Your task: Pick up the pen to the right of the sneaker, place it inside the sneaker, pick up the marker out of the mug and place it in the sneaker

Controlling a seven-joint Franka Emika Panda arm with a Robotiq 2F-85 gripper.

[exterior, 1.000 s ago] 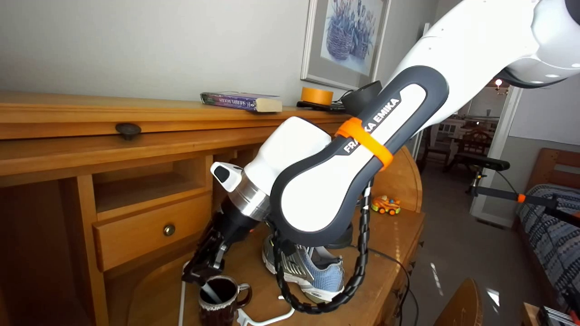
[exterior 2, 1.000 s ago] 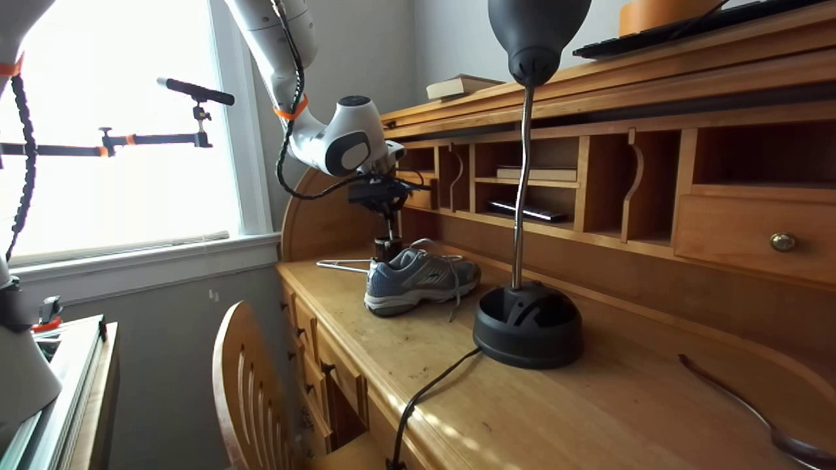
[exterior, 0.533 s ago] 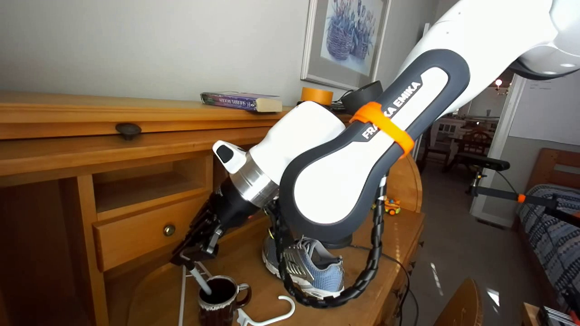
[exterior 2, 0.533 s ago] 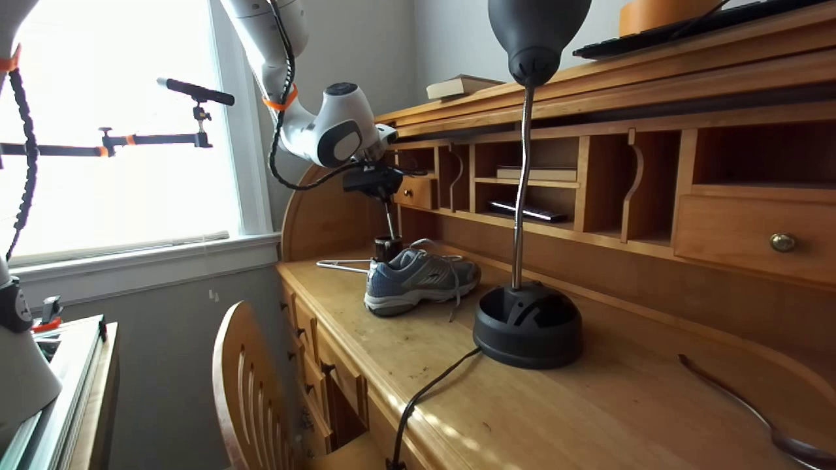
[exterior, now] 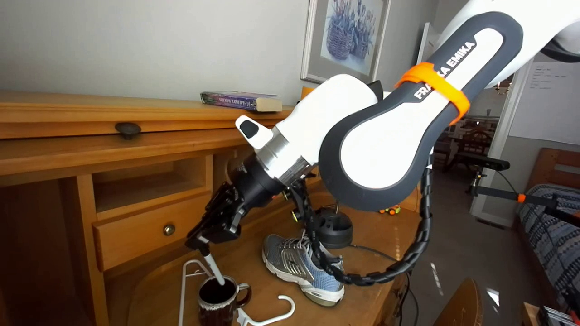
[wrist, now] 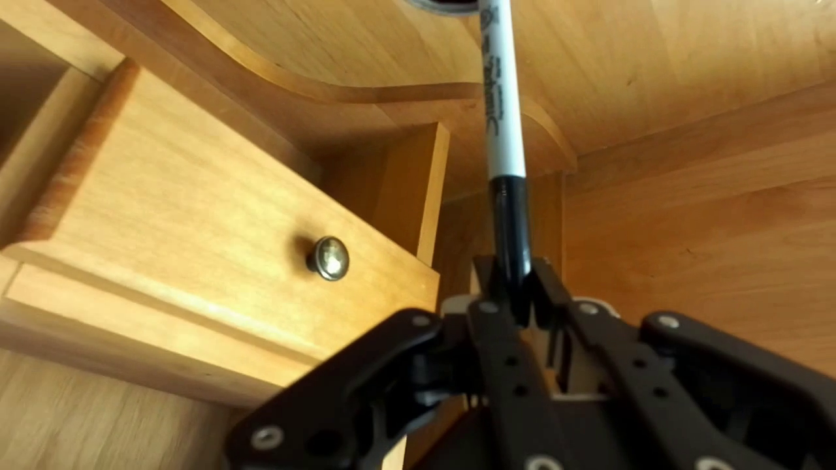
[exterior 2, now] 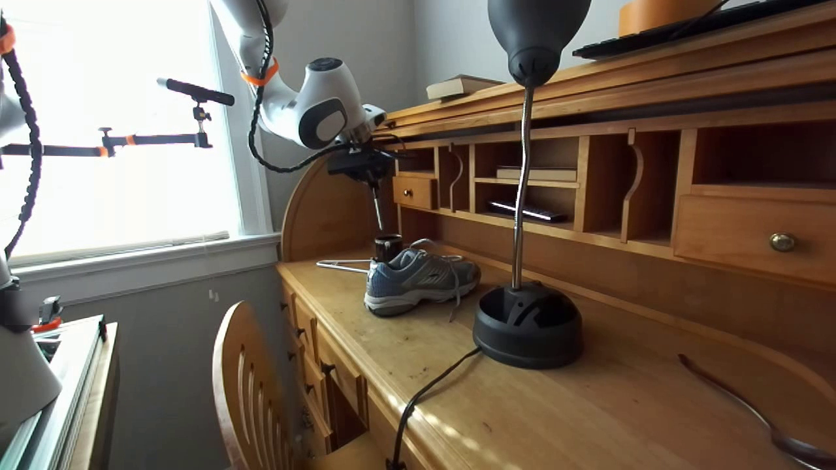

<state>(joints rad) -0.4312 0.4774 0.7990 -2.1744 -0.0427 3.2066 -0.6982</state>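
Note:
My gripper (wrist: 517, 287) is shut on the black-capped end of the white marker (wrist: 501, 111), which also shows in both exterior views (exterior: 214, 269) (exterior 2: 377, 210). The marker hangs tilted over the dark brown mug (exterior: 216, 312), its lower end at or just above the rim; I cannot tell if it is fully clear. The mug stands behind the sneaker in an exterior view (exterior 2: 389, 248), and its rim shows at the wrist view's top edge. The grey-blue sneaker (exterior: 292, 265) (exterior 2: 421, 281) stands on the desk beside the mug. No separate pen shows; the shoe's inside is hidden.
A white hanger (exterior: 183, 294) lies around the mug. A black lamp base (exterior 2: 528, 333) with a tall stem (exterior 2: 522, 196) stands near the sneaker's toe. A spoon (exterior 2: 738, 405) lies on the desk. A small drawer (exterior: 136, 235) and shelves rise at the back. A chair (exterior 2: 245, 385) stands in front.
My gripper has risen from the mug's rim, drawing the marker upward with it until most of its length shows above the mug. The sneaker and mug have not moved.

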